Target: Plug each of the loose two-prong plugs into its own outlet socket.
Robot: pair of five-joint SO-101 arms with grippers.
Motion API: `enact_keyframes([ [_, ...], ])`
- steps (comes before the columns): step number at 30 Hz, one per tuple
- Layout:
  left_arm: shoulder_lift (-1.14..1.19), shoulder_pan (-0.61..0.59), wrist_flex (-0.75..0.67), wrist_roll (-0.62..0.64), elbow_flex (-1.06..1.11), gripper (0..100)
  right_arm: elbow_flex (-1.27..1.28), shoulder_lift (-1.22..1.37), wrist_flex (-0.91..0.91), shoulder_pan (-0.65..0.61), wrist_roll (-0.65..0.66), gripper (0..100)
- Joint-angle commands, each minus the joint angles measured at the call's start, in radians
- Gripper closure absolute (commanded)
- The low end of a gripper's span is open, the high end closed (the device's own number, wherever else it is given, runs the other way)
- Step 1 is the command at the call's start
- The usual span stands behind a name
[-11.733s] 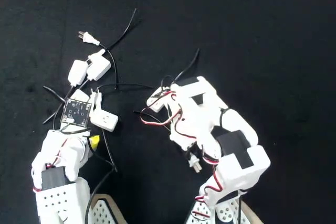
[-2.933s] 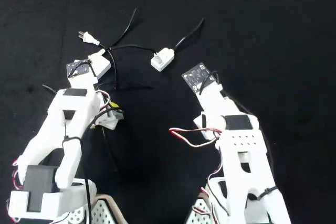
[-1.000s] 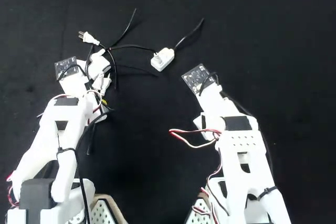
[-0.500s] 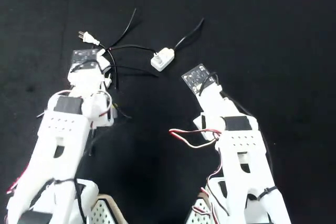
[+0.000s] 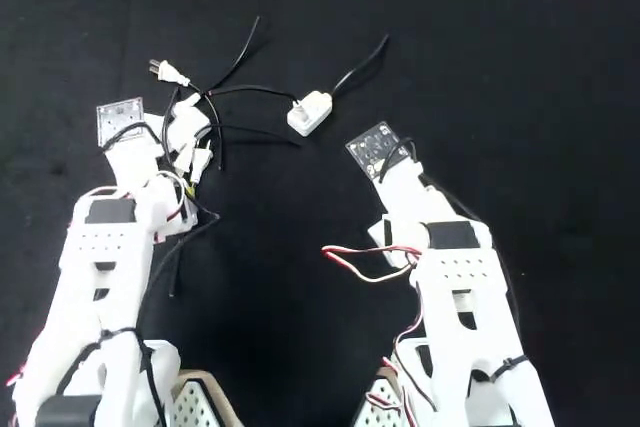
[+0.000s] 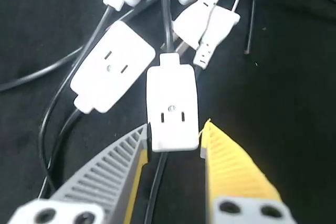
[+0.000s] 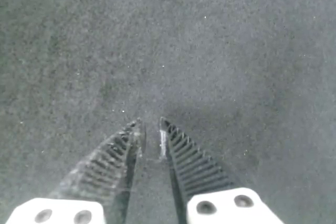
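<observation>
Right pincer (image 7: 149, 124) sits low over bare black worktop (image 7: 236, 51), fingers clenched almost tip to tip, nothing between them. Left pincer (image 6: 174, 129) is grasping a white outlet socket (image 6: 172, 106) by its near end, grey finger on one side, yellow finger on the other, slot face up toward the wrist camera, its black cord running on from the far end. Just beside it, apart from the fingers, a second socket (image 6: 113, 66) lies slot face up, tilted, with black cords (image 6: 63, 108) looping past it. Beyond the held socket, a loose two-prong plug (image 6: 210, 22) lies on its side, prongs bare and pointing away, not in any socket. More white plug or socket bodies are bunched past that; can't tell which is which. In the high view this tangle is in front of the left arm, a lone socket (image 5: 309, 113) lies well apart between the two arms' reach, cord trailing away, and a far plug (image 5: 165, 72) lies unplugged past the tangle.
</observation>
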Motion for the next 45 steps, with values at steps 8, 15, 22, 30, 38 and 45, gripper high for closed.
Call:
enact_keyframes([
  [8, 0.103, -0.056, 0.083, 0.017, -0.084, 83, -0.002, 0.001, -0.023, 0.011, 0.003, 94.6],
  [15, 0.103, -0.099, 0.094, 0.017, -0.099, 83, -0.002, 0.001, -0.023, 0.011, 0.005, 94.6],
  [22, 0.040, -0.107, 0.094, 0.017, -0.099, 83, -0.002, 0.001, -0.023, 0.011, 0.005, 94.6],
  [30, 0.029, -0.137, 0.066, 0.008, -0.088, 83, -0.002, 0.001, -0.023, 0.011, 0.005, 94.6],
  [38, 0.166, -0.130, 0.034, -0.021, -0.111, 83, -0.002, 0.001, -0.023, 0.011, 0.005, 94.6],
  [45, 0.198, -0.091, 0.028, -0.048, -0.108, 83, -0.002, 0.001, -0.023, 0.011, 0.005, 94.6],
])
